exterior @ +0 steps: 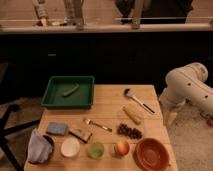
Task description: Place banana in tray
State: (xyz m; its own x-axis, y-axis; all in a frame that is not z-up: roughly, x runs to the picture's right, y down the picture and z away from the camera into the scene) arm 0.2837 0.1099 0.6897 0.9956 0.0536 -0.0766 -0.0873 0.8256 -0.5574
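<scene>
On the light wooden table (107, 102) in the camera view, the short pale yellow banana (132, 114) lies flat on the right half. It is outside the dark green rectangular plastic tray (67, 105) and well apart from it. The tray sits at the table's far left corner and holds 1 small olive-green elongated vegetable (70, 90), which lies at a slant on its floor.

Just beyond the banana, a metal spoon with a dark handle (138, 100) lies diagonally, its bowl toward the table's far edge. A silver fork (97, 125) rests near the middle of the table, to the left of the banana. A cluster of dark red grapes (129, 131) sits just in front of the banana.

Along the near edge, from right to left, stand:
- a round reddish-brown bowl (151, 154)
- a red-and-yellow round fruit (121, 148)
- a pale green round item (95, 150)
- a white round cup (70, 147)
- a crumpled grey cloth (37, 147)

Behind these, a blue rectangular sponge (57, 129) lies beside a small brown block (80, 134).

The robot's white arm (187, 87) bends down off the table's right side. Its gripper (170, 117) hangs well above table height by the table's right edge, clear of the banana and of everything on the tabletop. How its grip stands cannot be made out. It touches nothing that can be seen.
</scene>
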